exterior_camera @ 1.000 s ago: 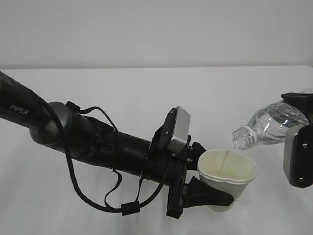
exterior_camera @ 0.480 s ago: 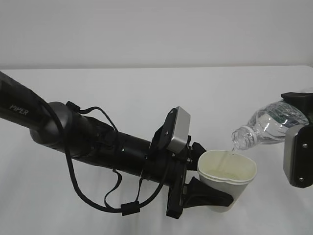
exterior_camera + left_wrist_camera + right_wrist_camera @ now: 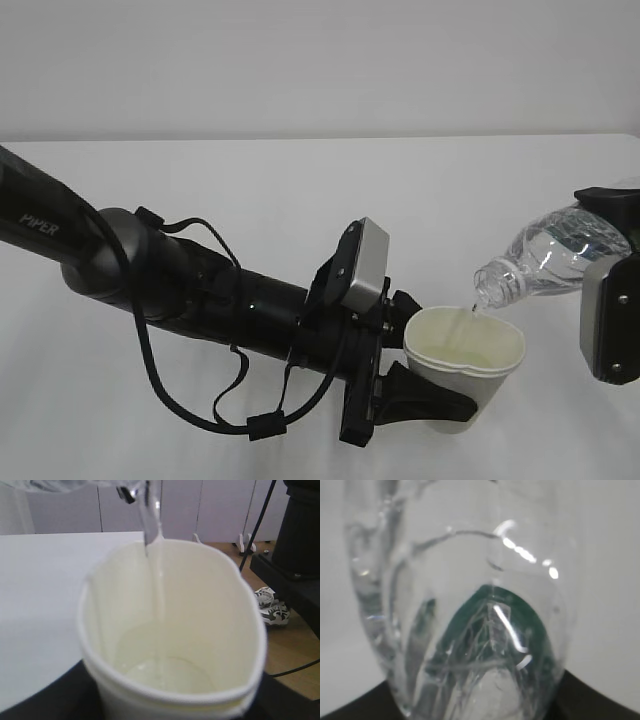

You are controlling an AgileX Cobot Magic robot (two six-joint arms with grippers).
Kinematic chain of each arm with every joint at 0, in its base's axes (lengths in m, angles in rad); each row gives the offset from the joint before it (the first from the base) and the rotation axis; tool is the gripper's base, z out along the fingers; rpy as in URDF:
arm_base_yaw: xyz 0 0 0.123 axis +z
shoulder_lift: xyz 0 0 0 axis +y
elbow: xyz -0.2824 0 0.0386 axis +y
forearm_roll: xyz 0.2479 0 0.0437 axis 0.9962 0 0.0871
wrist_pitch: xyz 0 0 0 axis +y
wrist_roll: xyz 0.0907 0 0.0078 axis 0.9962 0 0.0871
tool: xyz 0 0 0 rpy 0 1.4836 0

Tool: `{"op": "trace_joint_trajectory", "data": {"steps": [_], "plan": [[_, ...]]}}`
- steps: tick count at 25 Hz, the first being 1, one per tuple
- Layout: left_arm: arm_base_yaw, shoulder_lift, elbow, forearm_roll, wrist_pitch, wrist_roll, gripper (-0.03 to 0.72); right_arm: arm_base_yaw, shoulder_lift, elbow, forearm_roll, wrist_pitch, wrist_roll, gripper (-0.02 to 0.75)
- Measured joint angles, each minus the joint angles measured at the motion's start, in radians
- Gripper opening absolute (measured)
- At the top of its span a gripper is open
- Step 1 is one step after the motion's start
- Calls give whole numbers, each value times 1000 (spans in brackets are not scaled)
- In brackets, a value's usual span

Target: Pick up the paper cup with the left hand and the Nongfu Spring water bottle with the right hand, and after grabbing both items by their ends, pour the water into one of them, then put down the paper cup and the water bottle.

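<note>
My left gripper is shut on the white paper cup, holding it upright just above the table. The cup's sides are squeezed to an oval. In the left wrist view the cup's cream inside takes up the middle of the frame, with a shallow pool of water at the bottom. My right gripper is shut on the base end of the clear Nongfu Spring water bottle, tilted neck-down over the cup's rim. A thin stream of water falls from the neck into the cup. The green label shows through the bottle.
A white table runs back to a plain wall. Past the table's right edge the left wrist view shows wooden floor, a pair of shoes, a black stand and cables.
Water keeps running from the bottle into the cup. Neither arm has visibly moved.
</note>
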Motion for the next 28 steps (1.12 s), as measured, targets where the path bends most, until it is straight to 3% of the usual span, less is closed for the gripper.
{"op": "trace_joint_trajectory", "data": {"steps": [28], "plan": [[0, 0, 0, 0, 2, 0, 425, 0, 0, 0, 0, -9, -6, 340]]}}
